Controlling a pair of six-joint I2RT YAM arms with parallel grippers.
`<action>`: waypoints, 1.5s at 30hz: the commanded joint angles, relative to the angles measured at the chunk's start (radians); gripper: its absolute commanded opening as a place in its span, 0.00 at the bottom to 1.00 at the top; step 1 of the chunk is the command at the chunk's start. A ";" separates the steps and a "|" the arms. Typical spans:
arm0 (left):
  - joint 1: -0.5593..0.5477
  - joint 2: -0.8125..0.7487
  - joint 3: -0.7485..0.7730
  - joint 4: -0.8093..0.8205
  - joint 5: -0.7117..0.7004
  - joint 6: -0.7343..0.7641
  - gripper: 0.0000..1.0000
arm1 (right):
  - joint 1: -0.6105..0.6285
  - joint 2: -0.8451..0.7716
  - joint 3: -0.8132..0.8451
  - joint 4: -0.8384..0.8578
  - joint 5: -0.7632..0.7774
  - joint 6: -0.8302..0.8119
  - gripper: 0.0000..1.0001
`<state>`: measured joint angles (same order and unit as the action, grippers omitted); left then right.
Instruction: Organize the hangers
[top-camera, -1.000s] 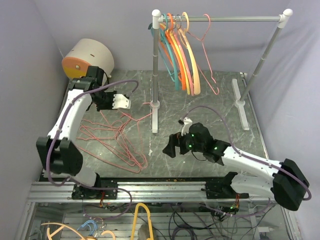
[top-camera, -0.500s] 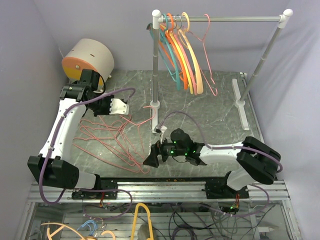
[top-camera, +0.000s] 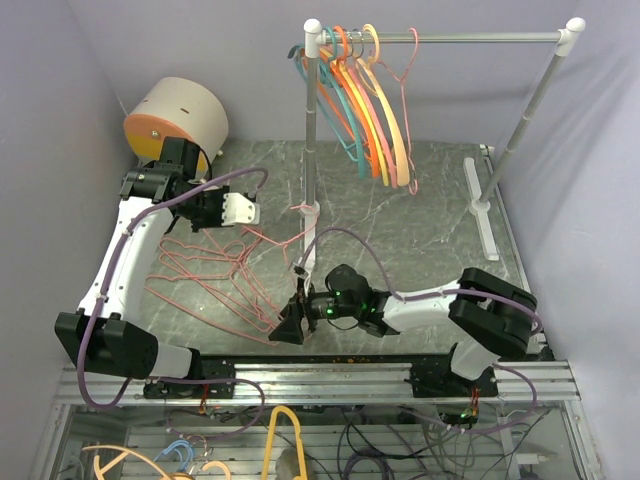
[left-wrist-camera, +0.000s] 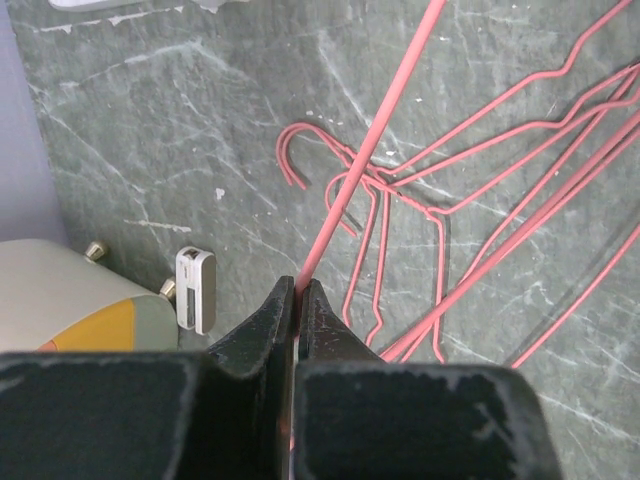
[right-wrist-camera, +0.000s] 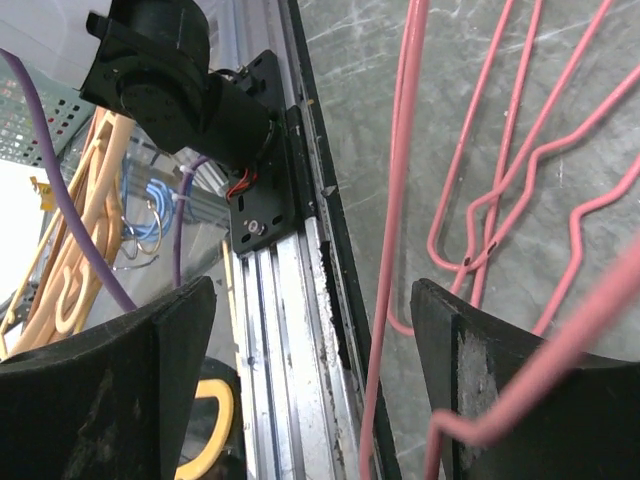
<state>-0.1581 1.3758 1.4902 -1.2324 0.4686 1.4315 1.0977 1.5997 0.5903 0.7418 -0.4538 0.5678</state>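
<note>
Progress partial: we see coloured plastic hangers (top-camera: 385, 130) hung, pink wire hangers (top-camera: 240, 270) unhung; left gripper (left-wrist-camera: 297, 288) pinches one, right gripper (right-wrist-camera: 312, 300) gapes empty.

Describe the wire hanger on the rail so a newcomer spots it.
Look at the silver rail across the far end of the table; hangers bunch near its left post. The wire hanger is rightmost there: thin pink wire, its neighbours thick coloured plastic.

Pink wire hangers (top-camera: 225, 285) lie flat and tangled near the left edge of the tabletop (top-camera: 420, 230). One raised hanger (left-wrist-camera: 372, 150) is tilted, pinched in the left pincer (left-wrist-camera: 297, 300). Teal, orange and peach plastic hangers (top-camera: 370, 110) hang bunched on the rail (top-camera: 470, 37) at the far edge.
</note>
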 joint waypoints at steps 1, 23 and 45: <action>-0.013 -0.021 0.031 0.028 0.070 -0.035 0.07 | 0.023 0.048 0.055 0.082 -0.018 0.008 0.75; -0.016 -0.168 -0.001 0.313 0.116 -0.413 0.74 | 0.116 -0.217 -0.009 -0.322 0.315 0.044 0.00; -0.011 -0.320 -0.132 0.397 0.008 -0.681 0.99 | -0.263 -0.742 -0.179 -1.001 0.648 0.210 0.00</action>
<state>-0.1722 1.0760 1.3777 -0.8742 0.4328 0.8070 0.9817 0.8742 0.3622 -0.0540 0.1654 0.8272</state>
